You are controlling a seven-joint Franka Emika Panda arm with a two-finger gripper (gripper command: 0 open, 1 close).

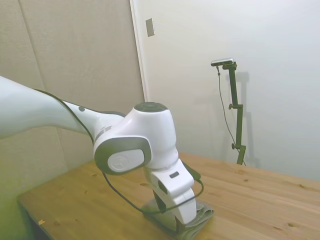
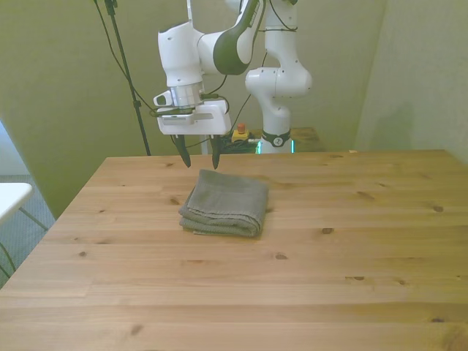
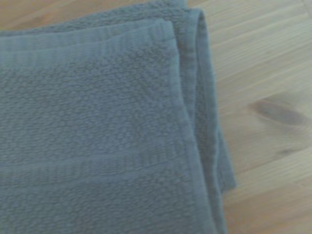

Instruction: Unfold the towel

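Your gripper is empty, its two dark fingers spread apart and pointing down, hovering just above the table at the far edge of the towel. The towel lies folded near the table's middle, a compact stack, not yet opened at all. In the front view the towel sits just nearer the camera than the fingertips and slightly to the front view's right, so the cloth lies ahead of and under the tool, not beside it. The loose layer edges face the camera side; the far edge, under the gripper, looks thinner. The wrist view shows layered hems stacked along one side with a corner of bare wood next to them, so you're over an edge or corner, not the centre. In the side view the dark fingers show below the hand, with the towel beneath. Next move, judging from this: drop onto the top layer's edge only, pinch, then peel toward the fold. Risk is grabbing every layer and dragging the whole stack.
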